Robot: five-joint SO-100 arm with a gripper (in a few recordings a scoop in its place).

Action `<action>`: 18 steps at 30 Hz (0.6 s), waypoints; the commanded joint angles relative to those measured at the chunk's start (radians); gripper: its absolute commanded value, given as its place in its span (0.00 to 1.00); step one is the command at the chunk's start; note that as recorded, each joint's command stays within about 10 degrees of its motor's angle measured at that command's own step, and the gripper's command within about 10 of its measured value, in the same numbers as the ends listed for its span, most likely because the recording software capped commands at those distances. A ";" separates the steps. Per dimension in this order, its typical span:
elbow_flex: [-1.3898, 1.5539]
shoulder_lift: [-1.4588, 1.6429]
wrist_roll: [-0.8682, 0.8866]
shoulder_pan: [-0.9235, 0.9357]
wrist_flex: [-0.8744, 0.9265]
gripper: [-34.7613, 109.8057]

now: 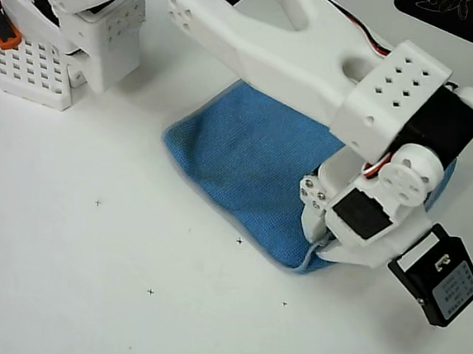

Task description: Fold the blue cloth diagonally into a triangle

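Cloth: the blue cloth (246,165) lies on the white table (85,296), a little right of the middle in the overhead view, with its left corner rounded and its light grey edging running along the near-left side.
Cloth shape: it narrows toward a near corner at the lower right, where the edge lifts off the table in a small raised curl.
Arm: the white arm (281,48) reaches from the far left across the cloth's far side and covers its right part.
Gripper: the gripper (314,238) points down at the cloth's near right corner, its white fingers touching the fabric there; the jaws are shut and pinch the cloth's corner.
Camera: a black wrist camera (439,282) juts out to the right of the gripper, over bare table.
Table marks: small dark crosses (150,291) dot the near surface.
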 commanded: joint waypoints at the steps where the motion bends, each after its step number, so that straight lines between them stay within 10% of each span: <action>1: -0.032 0.175 0.012 -0.032 0.029 0.24; 18: -0.078 0.175 -0.008 -0.067 0.029 0.24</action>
